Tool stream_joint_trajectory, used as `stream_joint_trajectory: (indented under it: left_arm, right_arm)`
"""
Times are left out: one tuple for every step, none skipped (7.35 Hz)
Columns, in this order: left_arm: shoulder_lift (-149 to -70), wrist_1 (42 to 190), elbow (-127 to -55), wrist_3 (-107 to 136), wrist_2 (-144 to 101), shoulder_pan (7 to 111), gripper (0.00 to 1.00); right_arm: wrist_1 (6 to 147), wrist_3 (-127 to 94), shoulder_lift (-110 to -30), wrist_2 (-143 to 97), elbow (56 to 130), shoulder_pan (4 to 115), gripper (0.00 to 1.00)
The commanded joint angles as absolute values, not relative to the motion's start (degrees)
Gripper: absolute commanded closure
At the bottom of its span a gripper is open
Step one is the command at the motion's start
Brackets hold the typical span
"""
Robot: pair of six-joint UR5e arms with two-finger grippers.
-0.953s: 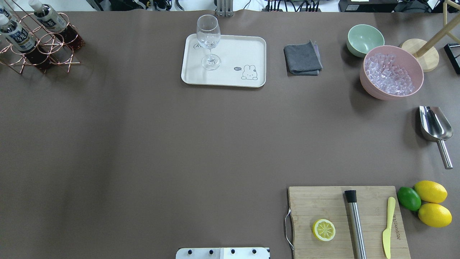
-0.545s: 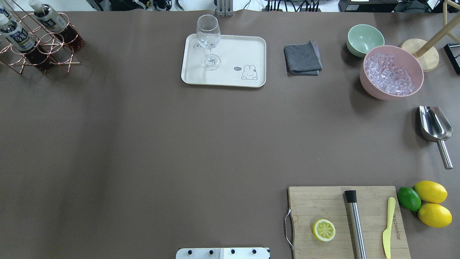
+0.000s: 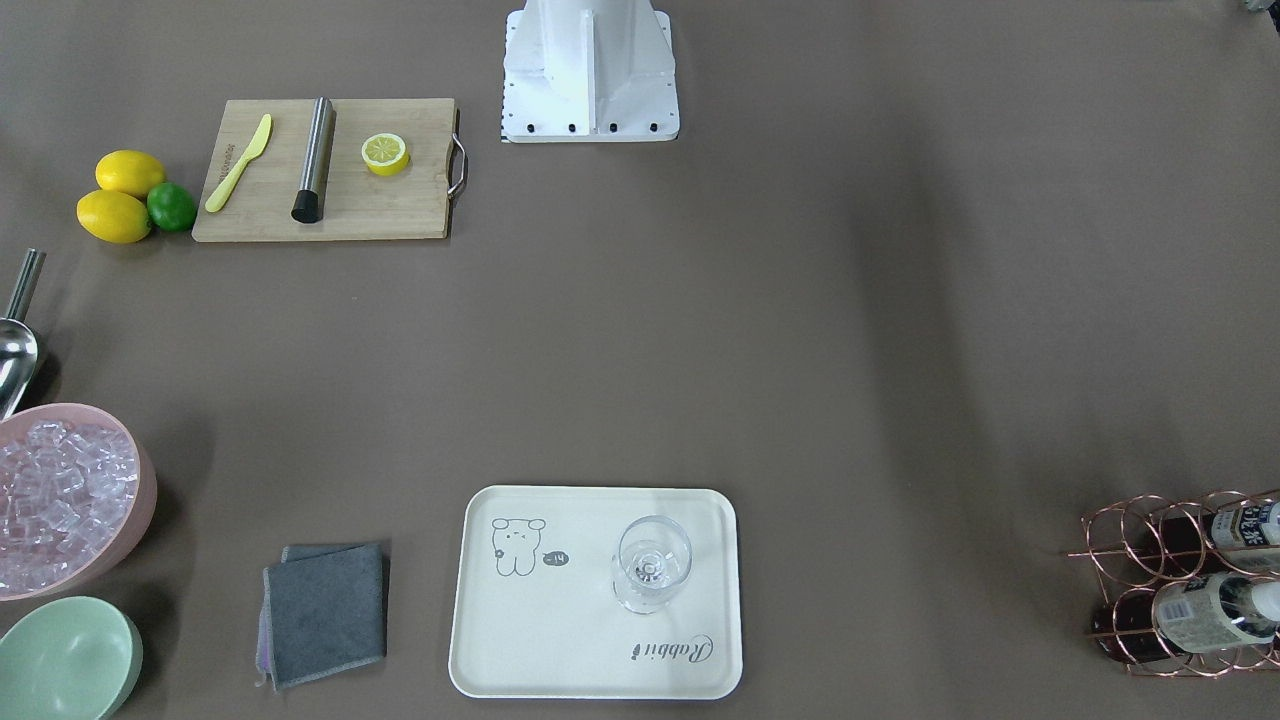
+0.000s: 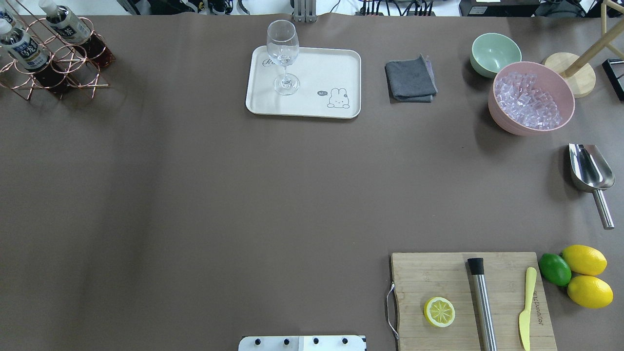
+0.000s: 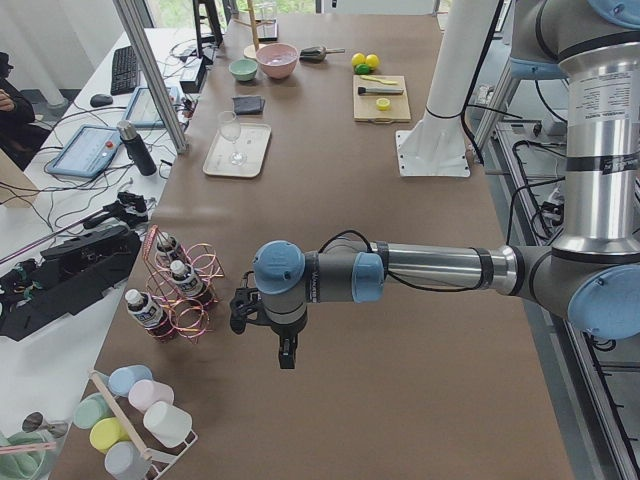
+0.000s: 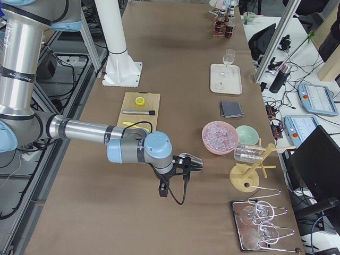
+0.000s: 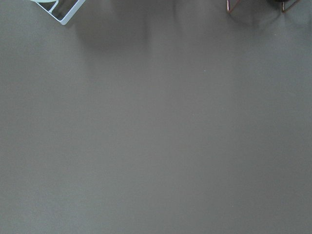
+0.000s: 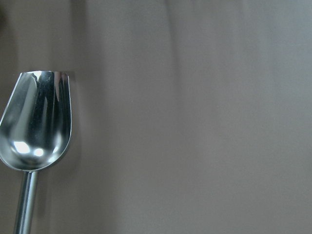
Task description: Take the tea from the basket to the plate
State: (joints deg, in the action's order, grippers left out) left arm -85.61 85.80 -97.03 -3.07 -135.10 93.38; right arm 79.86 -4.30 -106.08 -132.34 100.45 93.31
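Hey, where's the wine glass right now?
In the overhead view the wine glass stands upright on the left part of the cream tray, far middle of the table, with the grey cloth to the tray's right.

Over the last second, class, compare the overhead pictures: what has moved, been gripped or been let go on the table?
Nothing visibly changed in the overhead view. The tea bottles stand in the basket as before, the plate holds only the wine glass, and no arm shows in that view.
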Motion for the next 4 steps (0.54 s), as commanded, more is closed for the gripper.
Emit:
stream_joint_trajectory:
  left_arm:
    - [-85.6,85.9,-97.2,-3.2,-135.0,93.4,0.02]
    - [-85.6,85.8,-97.6,-3.2,-134.8,93.3,0.02]
    - [-85.6,85.9,-97.6,-3.1,-134.8,93.4,0.02]
    - [-85.7,85.9,-97.5,-3.2,-134.7,93.3,0.02]
  right_arm:
    - [79.9,-4.3,-106.1,-132.7,100.8,93.3,0.0]
    - [79.9,-4.3,-106.1,-132.7,100.8,93.3,0.0]
    - [79.9,-4.3,-106.1,-132.7,100.8,93.3,0.0]
    - [79.9,-4.3,-106.1,-132.8,100.9,93.3,0.0]
